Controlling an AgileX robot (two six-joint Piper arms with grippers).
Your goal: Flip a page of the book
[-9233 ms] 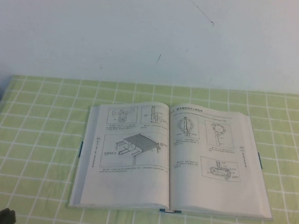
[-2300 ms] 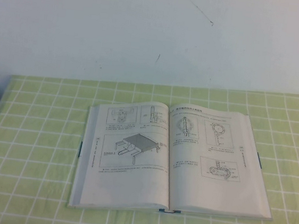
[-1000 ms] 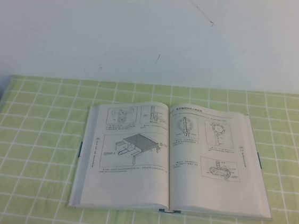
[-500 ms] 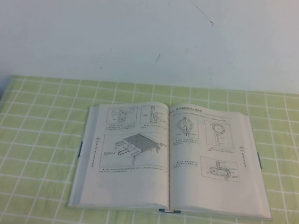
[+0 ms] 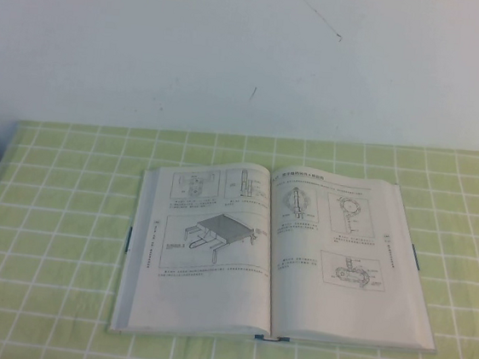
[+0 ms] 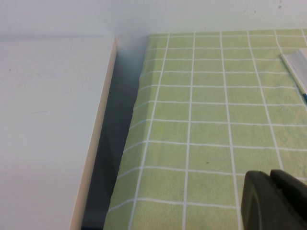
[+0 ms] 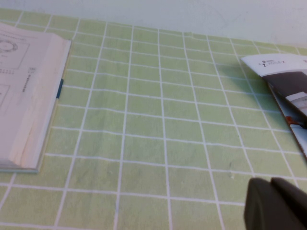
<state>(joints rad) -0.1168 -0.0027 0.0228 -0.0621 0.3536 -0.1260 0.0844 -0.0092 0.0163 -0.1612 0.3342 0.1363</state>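
So on the far left there's a white board or panel (image 6: 48,124) sitting just beside the bench (image 5: 48,211), with a dark gap between them, and the left gripper (image 6: 273,199) hangs low over the green checked cloth (image 6: 201,120) well out at the book's 9 o'clock side; its two dark fingers look pressed together with nothing in them. The book (image 5: 279,252) lies open and flat around the middle of the bench, thin blue cover edge peeking out along its sides. The page (image 5: 203,244) with the big flat-panel drawing is the left-hand sheet, lying flat, and the sheet with the ringed fittings (image 5: 344,242) is at its 3 o'clock across the spine. Off past the book's 3 o'clock edge the right gripper (image 7: 273,203) sits over bare cloth, closed up and empty, well apart from the book, with some printed leaflet or packet (image 7: 283,91) lying on the cloth farther out.
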